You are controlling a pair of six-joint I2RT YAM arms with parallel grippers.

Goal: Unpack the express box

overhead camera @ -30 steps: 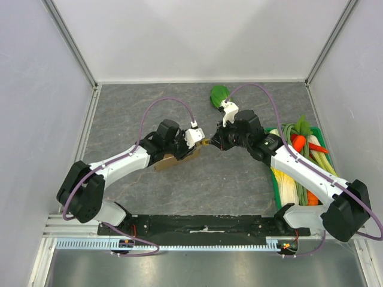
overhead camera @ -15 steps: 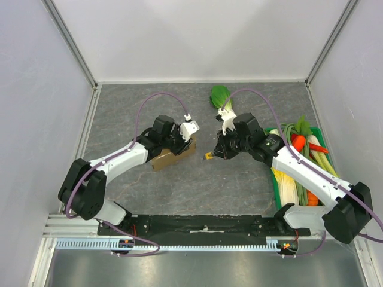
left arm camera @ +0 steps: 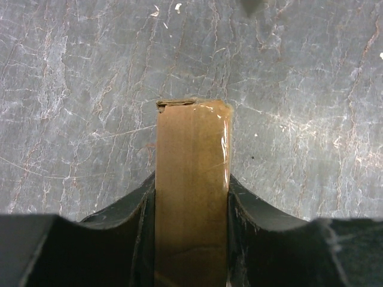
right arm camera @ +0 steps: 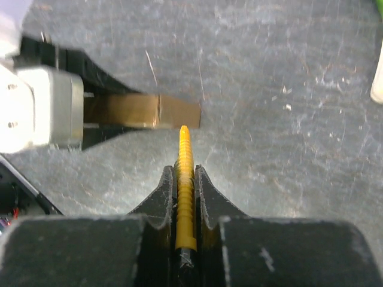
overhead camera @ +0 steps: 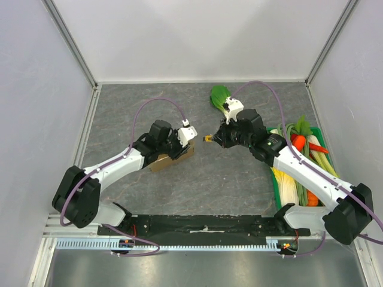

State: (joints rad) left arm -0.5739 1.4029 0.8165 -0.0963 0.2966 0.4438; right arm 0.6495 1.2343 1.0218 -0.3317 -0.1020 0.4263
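Left gripper (left arm camera: 191,186) first: its jaws stand part-way apart and are clamped on the two long sides of the express box (left arm camera: 192,197), black fingers (left arm camera: 134,206) pressed flat against the taped brown cardboard. The box lies on the grey stone-patterned table (overhead camera: 149,107), left of centre, with its far end poking out past the fingers. A torn corner shows on that end in the left wrist view.

Over to the right gripper (right arm camera: 186,174): jaws nearly together, pinching a slim yellow tool (right arm camera: 185,179) with a ridged back. Its tip points at the end of the box, and from above there is a small gap between the two.

Compared with a second ago, the tool's tip has come away from the box end where it sat close by the left gripper. Half a second ago it hung nearer the front edge; now it sits further back, level with the left wrist. The box has barely shifted under the left gripper's hold.

Both arms reach in from the near edge, elbows out to the sides, wrists facing each other across the middle of the table. Beside the right arm, a green crate (overhead camera: 277,192) holds leeks and a carrot, and a bok choy (overhead camera: 220,95) lies behind the right wrist
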